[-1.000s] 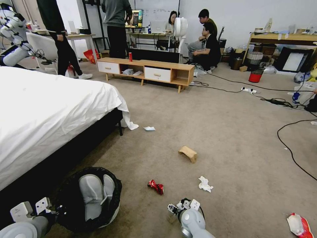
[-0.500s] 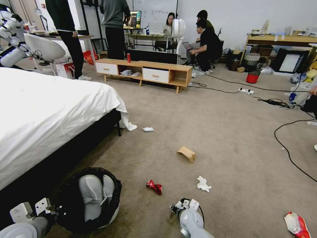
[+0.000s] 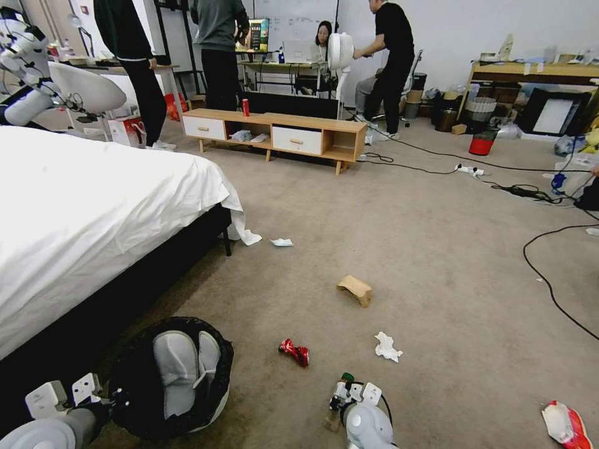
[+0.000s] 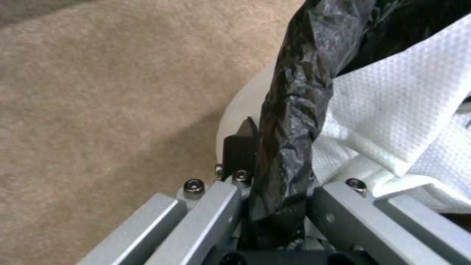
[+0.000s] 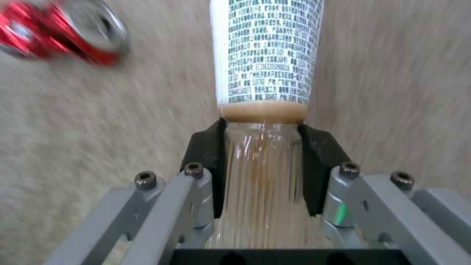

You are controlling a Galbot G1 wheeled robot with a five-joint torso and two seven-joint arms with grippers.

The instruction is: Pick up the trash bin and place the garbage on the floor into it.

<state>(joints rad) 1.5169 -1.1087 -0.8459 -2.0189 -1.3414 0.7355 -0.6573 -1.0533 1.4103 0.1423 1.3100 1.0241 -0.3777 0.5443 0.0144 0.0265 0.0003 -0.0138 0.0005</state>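
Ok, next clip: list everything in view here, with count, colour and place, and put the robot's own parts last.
Round pale grey trash bin with black bag: one, on the carpet beside the bed, white tissue inside.
Clear plastic bottle, green cap: one, in the right hand.
Crumpled red can: one, carpet, near the bottle.
White tissue: one, carpet.
Tan folded cardboard: one, mid-carpet.
White paper scrap: one, by the bed corner.
Red-white snack bag: one, far right.
White-sheeted bed: one, left.
Low wooden cabinet: one, behind; red can on top.
Left hand: shut on the bin's rim.
Right hand: shut on the bottle.
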